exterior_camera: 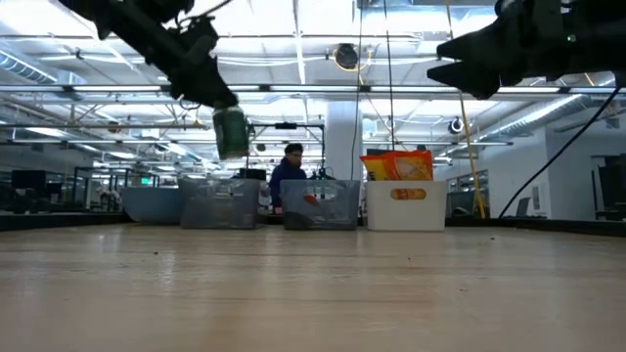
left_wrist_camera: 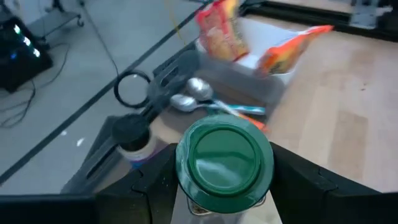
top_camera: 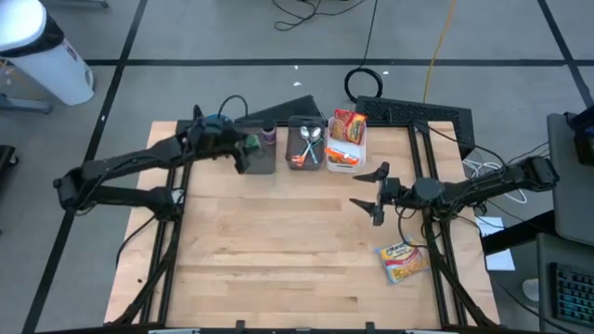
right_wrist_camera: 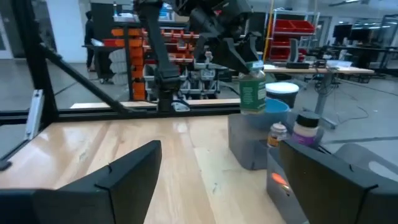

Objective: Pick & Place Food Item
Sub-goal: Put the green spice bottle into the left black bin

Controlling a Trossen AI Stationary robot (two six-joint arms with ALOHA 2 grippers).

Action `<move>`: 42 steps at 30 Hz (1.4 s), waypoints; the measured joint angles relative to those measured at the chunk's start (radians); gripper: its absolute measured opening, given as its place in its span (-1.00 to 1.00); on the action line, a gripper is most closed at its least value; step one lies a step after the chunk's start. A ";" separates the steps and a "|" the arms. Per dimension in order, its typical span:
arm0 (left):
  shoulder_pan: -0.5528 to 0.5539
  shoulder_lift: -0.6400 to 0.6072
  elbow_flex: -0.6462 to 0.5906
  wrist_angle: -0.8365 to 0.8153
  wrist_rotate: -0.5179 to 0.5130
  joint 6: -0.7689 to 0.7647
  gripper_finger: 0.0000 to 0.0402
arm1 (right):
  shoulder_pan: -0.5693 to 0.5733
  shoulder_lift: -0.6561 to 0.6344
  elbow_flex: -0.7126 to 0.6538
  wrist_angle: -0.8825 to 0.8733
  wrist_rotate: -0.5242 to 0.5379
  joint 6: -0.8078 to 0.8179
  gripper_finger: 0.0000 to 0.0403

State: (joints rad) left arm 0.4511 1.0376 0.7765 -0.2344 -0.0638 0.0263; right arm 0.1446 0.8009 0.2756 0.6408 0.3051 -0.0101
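One item is in hand: a green-lidded jar (left_wrist_camera: 224, 163), clamped by the left end effector (top_camera: 243, 148) and carried upright, its long axis vertical, lid toward the wrist. In the low view the jar hangs clear above the row of bins, not touching them. From above it sits over the leftmost dark bin (top_camera: 262, 160), where a small bottle with a dark cap (left_wrist_camera: 133, 138) already stands; whether the jar is centred over the free part of that bin cannot be settled from these views. The coming move, in my judgement, is a straight descent into that bin, so the jar's base must clear the bottle.

Further along the row, the middle bin (top_camera: 306, 148) holds spoons and the white bin (top_camera: 347, 153) holds snack packets.

The right end effector (top_camera: 376, 193) hovers with its jaws spread wide and empty, well apart from the bins. A yellow packet (top_camera: 402, 261) lies on the table (top_camera: 278, 260) near that arm's side.
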 joint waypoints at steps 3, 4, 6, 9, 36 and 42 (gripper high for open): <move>0.084 0.025 0.000 0.003 0.072 0.016 0.07 | -0.014 0.000 0.000 0.005 0.013 0.003 0.59; 0.106 0.038 0.000 0.010 0.089 0.020 0.07 | -0.020 0.000 0.000 0.005 0.012 0.007 0.59; 0.135 0.067 0.000 0.010 0.097 0.032 0.07 | -0.028 0.000 0.000 0.000 0.012 0.025 0.59; 0.154 0.117 0.000 0.046 0.098 0.049 0.07 | -0.042 0.000 0.000 -0.002 0.010 0.032 0.59; 0.149 0.454 0.001 0.249 0.119 0.024 0.07 | -0.067 0.000 0.000 -0.027 0.008 0.013 0.59; 0.142 0.455 0.001 0.254 0.117 0.001 0.28 | -0.067 0.000 0.001 -0.041 0.008 -0.017 0.59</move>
State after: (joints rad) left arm 0.5934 1.4921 0.7779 0.0193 0.0528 0.0269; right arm 0.0780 0.8013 0.2764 0.6003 0.3130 -0.0270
